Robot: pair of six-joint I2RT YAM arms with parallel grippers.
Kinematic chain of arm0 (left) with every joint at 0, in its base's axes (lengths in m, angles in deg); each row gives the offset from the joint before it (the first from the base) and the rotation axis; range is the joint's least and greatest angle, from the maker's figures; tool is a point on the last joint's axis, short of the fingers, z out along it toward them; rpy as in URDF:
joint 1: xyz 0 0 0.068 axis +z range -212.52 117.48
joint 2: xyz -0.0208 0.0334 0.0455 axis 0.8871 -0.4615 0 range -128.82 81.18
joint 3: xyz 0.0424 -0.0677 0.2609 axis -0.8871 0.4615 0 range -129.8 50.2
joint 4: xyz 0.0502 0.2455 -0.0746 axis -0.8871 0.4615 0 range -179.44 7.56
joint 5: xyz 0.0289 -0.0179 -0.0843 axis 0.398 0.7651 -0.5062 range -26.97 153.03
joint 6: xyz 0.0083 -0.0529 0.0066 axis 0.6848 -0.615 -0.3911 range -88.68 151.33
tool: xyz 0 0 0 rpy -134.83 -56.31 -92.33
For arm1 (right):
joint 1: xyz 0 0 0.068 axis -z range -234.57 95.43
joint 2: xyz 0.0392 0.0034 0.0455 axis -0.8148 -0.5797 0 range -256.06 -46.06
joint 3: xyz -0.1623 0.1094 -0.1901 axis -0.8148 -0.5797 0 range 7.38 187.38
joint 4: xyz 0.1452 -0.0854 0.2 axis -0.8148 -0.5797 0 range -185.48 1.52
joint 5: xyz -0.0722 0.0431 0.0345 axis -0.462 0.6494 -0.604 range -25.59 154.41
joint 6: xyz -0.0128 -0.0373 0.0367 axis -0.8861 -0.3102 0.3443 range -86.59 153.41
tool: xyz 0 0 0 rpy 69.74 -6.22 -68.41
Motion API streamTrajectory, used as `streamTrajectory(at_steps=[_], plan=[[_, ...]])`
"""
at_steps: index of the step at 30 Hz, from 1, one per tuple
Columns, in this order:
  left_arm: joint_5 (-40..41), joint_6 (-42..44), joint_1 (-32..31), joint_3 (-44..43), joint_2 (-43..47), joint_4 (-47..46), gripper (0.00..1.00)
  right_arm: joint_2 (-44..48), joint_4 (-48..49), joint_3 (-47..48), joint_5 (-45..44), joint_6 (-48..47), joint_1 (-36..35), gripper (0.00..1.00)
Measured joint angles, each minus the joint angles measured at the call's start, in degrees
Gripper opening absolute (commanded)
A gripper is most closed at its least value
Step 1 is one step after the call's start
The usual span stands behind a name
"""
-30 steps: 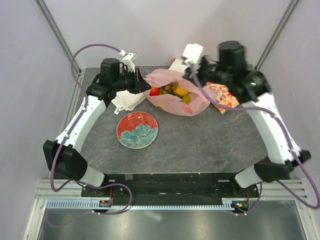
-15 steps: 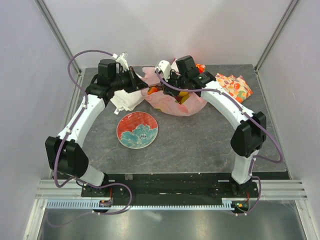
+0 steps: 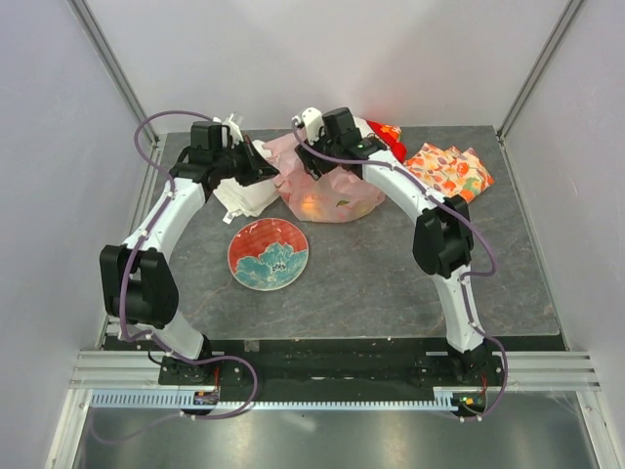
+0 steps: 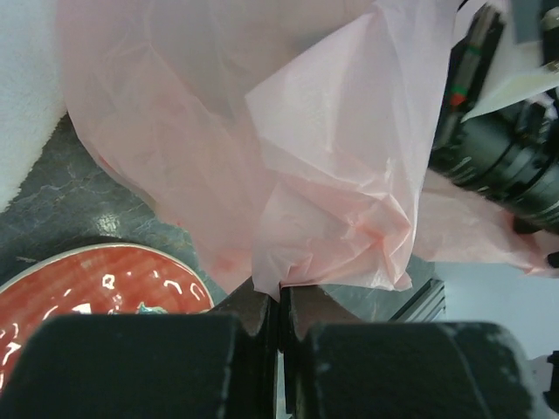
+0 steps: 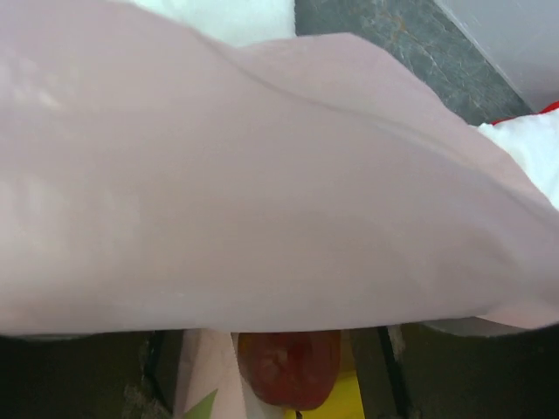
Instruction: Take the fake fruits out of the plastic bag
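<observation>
Left hand point(image 4: 279, 307) clamps the edge of the plastic bag point(image 3: 340, 201), upper centre of the counter point(image 3: 391, 278). Right hand point(image 3: 314, 168) is buried under the bag, open but how far impossible to tell, with a red fake fruit point(image 5: 288, 367) just ahead.

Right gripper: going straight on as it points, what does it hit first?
Probably the red fruit dead ahead of the right gripper, inside the plastic bag; the bag's film drapes just above that line and may brush it first. Depth unclear.
</observation>
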Motion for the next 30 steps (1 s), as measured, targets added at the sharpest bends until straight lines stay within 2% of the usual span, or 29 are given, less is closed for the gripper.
streamTrajectory(at_steps=[2, 6, 13, 15, 19, 22, 23, 24, 25, 30], plan=[[0.0, 1.0, 0.0, 0.0, 0.0, 0.3, 0.02, 0.1, -1.4, 1.3, 3.3, 0.6, 1.1, 0.68], [1.2, 3.0, 0.0, 0.0, 0.0, 1.3, 0.02, 3.2, -5.0, 0.0, 8.2, 0.9, 3.2, 0.56], [1.3, 4.8, 0.0, -0.3, -0.6, 1.6, 0.02, 25.4, -13.8, -28.9, 14.8, -1.4, 3.5, 0.53], [1.3, 5.1, 0.0, -0.3, -0.6, 1.6, 0.02, 29.3, -17.4, -32.8, 16.8, -2.7, 2.5, 0.54], [0.8, 5.3, 0.0, -0.3, -0.6, 1.6, 0.01, 30.6, -20.7, -31.1, 18.8, -5.3, 2.1, 0.54], [0.5, 5.3, 0.0, 0.1, -0.5, 1.6, 0.02, 29.0, -21.2, -24.1, 20.5, -5.1, 4.1, 0.51], [0.2, 5.3, 0.0, 0.4, -0.5, 1.6, 0.02, 28.4, -20.3, -22.1, 20.9, -4.7, 4.7, 0.49], [0.1, 5.3, 0.0, 0.8, -0.5, 1.5, 0.02, 27.8, -18.8, -20.0, 21.0, -4.2, 5.4, 0.41], [0.0, 5.3, 0.0, 1.1, -0.5, 1.5, 0.02, 27.2, -17.2, -18.3, 20.9, -3.6, 6.0, 0.37], [-0.2, 5.8, 0.0, 2.3, -0.1, 1.8, 0.02, 21.0, -12.7, -11.4, 18.5, -1.6, 6.9, 0.30]])
